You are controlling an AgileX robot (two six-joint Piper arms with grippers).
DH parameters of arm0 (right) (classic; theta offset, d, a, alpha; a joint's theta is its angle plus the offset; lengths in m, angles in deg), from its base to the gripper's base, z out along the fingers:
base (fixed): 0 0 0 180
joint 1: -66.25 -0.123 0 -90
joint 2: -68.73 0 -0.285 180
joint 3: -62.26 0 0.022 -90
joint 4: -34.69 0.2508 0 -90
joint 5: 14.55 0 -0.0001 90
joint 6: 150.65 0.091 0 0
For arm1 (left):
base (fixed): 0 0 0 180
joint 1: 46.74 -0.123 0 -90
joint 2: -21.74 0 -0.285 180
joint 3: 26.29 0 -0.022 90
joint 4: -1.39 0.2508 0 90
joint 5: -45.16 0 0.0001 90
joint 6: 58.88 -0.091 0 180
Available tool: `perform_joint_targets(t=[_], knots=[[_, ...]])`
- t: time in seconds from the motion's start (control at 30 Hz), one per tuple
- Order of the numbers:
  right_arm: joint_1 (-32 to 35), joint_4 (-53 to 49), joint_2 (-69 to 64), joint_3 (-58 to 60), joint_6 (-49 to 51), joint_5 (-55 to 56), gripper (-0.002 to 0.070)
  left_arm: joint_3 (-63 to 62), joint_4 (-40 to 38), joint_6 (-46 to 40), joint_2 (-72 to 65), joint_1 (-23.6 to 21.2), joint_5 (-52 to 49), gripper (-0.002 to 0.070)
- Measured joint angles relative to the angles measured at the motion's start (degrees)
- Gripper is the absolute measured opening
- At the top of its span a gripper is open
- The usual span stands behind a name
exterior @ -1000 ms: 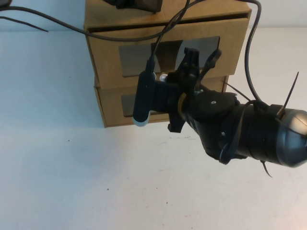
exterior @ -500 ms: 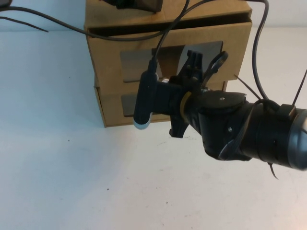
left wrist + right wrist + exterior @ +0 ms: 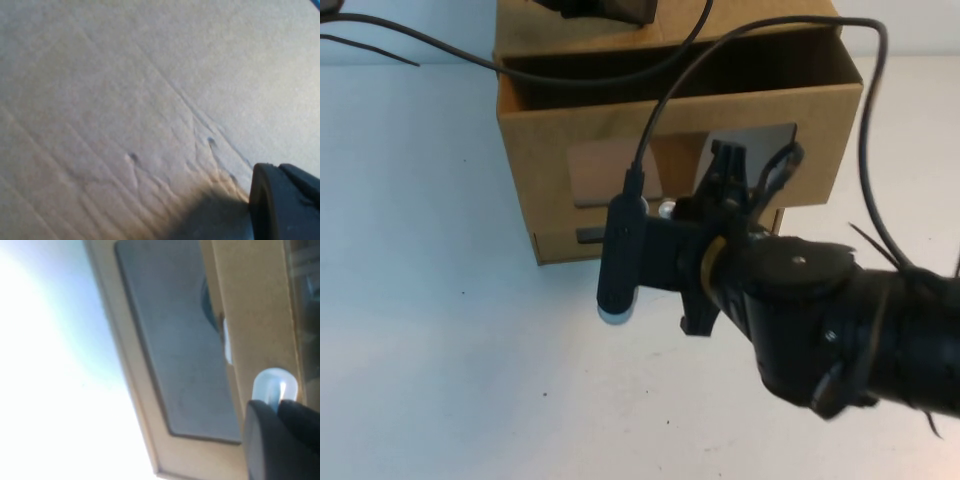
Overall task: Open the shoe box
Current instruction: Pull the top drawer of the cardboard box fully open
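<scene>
Now right end effector (image 3: 752, 165) clamps drawer knob (image 3: 275, 384); left end effector (image 3: 282, 202) atop shoe box (image 3: 520, 32), grip unclear.

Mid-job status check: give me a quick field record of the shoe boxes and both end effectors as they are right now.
upper drawer: pulled partly out, with a dark gap behind its front panel
lower box: beneath it, largely hidden by the right arm
right end effector: shut, at the upper drawer's front right by a clear knob; grip on the knob not certain
left end effector: at the top of the stack, close against bare cardboard
table: white
</scene>
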Motion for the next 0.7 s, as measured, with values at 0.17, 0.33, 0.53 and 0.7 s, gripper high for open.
perform_joint_targets(t=[0.17, 0.33, 0.53, 0.7], knots=[[-2.3, 2.7, 4.2, 3.3, 0.0, -0.6, 0.0007, 0.0, 0.0, 0.0, 0.0, 0.0, 0.0, -0.0006], [-5.5, 6.3, 7.0, 3.9, -0.1, -3.9, 0.0007, 0.0, 0.0, 0.0, 0.0, 0.0, 0.0, -0.0006], [-9.1, 8.7, 9.2, 3.9, -0.1, -8.3, 0.0007, 0.0, 0.0, 0.0, 0.0, 0.0, 0.0, -0.0006], [-11.7, 12.0, 9.6, 3.9, -2.5, -11.7, 0.0007, 0.0, 0.0, 0.0, 0.0, 0.0, 0.0, -0.0006]])
